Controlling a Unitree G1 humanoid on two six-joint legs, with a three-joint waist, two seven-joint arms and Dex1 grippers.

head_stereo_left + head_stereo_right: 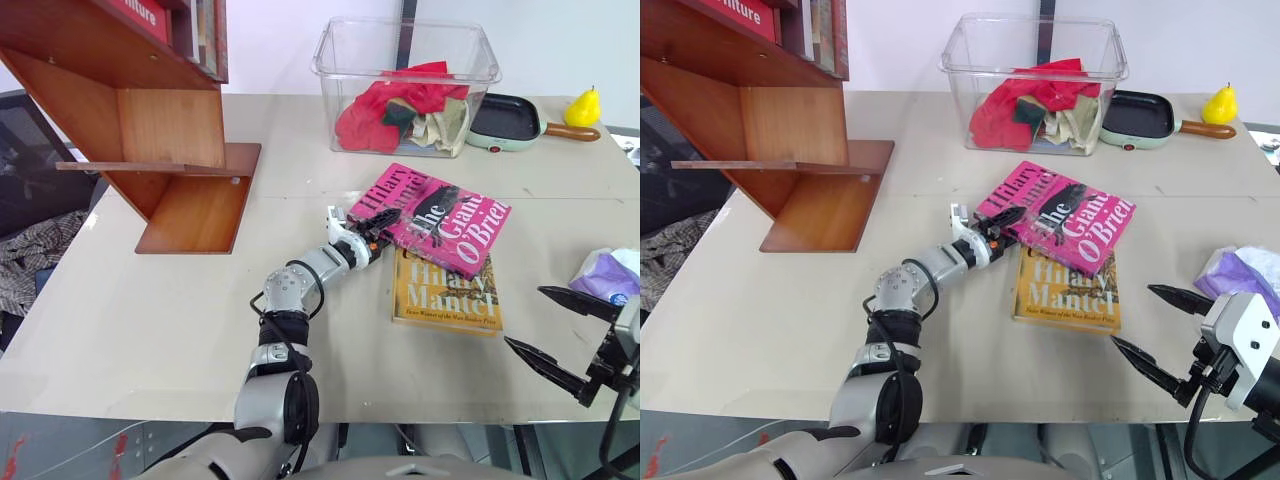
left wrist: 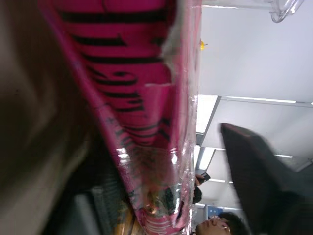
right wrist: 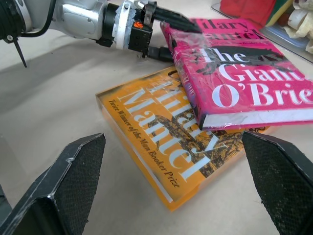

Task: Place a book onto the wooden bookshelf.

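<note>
The pink book (image 1: 440,215) lies on the table, its near end resting on a yellow-orange book (image 1: 445,295). My left gripper (image 1: 378,230) reaches level to the pink book's left corner and is closing on it. In the right wrist view one finger lies on the cover (image 3: 244,83) and the other sits under the edge. The left wrist view has the pink cover (image 2: 132,98) running between the fingers. The wooden bookshelf (image 1: 170,130) stands at the table's far left. My right gripper (image 1: 523,316) hovers open near the front right edge, apart from both books.
A clear plastic bin (image 1: 405,60) of red and beige cloths stands at the back. A small black pan (image 1: 505,120) and a yellow pear (image 1: 585,105) sit to its right. A purple and white bag (image 1: 610,275) lies at the right edge. A chair with cloth (image 1: 30,250) stands left of the table.
</note>
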